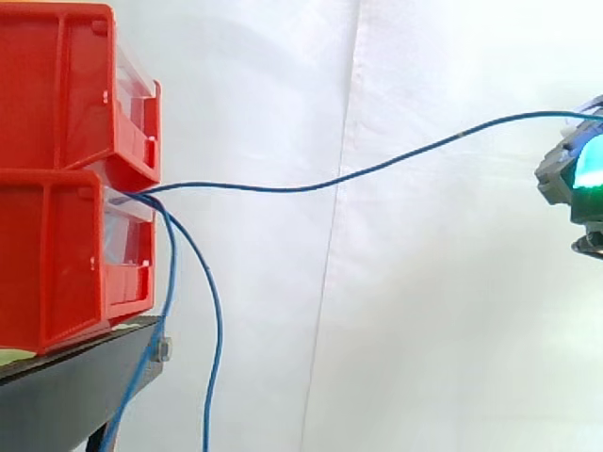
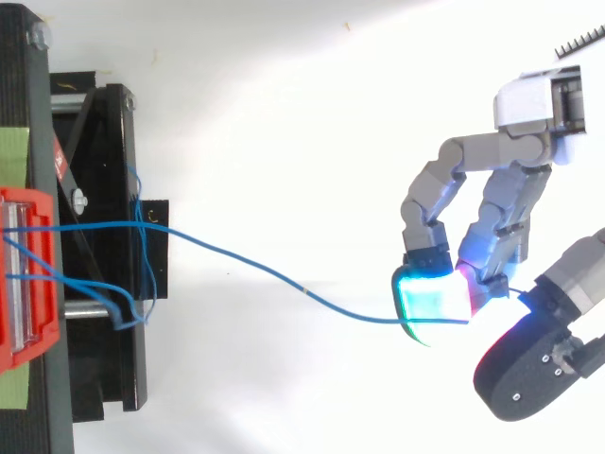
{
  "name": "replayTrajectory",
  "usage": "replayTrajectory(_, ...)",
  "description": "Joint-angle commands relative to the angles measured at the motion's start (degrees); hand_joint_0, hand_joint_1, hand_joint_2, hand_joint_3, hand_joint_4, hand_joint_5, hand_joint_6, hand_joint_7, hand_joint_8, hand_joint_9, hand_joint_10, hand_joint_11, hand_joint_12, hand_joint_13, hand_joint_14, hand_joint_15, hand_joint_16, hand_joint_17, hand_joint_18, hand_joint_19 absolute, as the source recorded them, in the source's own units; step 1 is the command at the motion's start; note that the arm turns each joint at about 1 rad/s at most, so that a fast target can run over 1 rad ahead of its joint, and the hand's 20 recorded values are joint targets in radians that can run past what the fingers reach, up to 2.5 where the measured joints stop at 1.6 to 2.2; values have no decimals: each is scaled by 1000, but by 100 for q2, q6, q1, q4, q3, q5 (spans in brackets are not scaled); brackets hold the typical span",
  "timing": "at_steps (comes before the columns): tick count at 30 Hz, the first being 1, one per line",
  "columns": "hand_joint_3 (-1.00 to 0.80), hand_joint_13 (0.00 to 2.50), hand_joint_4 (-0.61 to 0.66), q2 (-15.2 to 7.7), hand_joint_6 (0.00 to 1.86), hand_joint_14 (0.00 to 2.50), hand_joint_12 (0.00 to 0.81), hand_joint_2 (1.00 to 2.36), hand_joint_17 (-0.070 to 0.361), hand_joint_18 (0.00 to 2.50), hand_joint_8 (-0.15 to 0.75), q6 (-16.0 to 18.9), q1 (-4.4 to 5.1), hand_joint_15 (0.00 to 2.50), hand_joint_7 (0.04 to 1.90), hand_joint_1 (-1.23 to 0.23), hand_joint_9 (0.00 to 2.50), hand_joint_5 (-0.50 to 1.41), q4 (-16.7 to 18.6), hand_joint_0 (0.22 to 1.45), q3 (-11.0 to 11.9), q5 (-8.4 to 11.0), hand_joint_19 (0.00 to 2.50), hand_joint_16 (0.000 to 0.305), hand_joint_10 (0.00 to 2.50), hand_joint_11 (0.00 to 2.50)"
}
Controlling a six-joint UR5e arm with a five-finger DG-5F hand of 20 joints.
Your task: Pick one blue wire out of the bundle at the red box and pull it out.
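Blue wire [image 2: 284,274] pinched between the hand's [image 2: 492,213] curled glowing pads [image 2: 430,298]: could slip free under the pull, or snag the hanging wires [image 1: 215,330] and drag the red box [image 1: 57,245].

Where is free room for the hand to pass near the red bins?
Free: above the held wire, in front of the upper bin; also below it, between the hanging wires and the hand. Crowded: in front of the lower bin, where the wires cross over the stand.
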Motion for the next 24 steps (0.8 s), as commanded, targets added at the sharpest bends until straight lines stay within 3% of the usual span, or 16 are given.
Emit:
replayTrajectory(1, -473, 1026, 255, 2, 958, 17, 466, 1002, 135, 1003, 408, 31, 0, 546, 906, -831, 994, -206, 0, 598, 0, -14, 504, 60, 12, 904)
replayTrajectory(19, -325, 1049, 254, -7, 973, 19, 474, 1013, 132, 1014, 421, 66, 0, 546, 963, -847, 1051, -175, 0, 624, 0, -76, 517, 59, 13, 921)
replayTrajectory(24, -82, 1086, 181, -7, 974, 17, 492, 1020, 138, 1075, 451, 66, -9, 543, 1144, -835, 1120, -149, -9, 622, 0, -85, 504, 61, 11, 924)
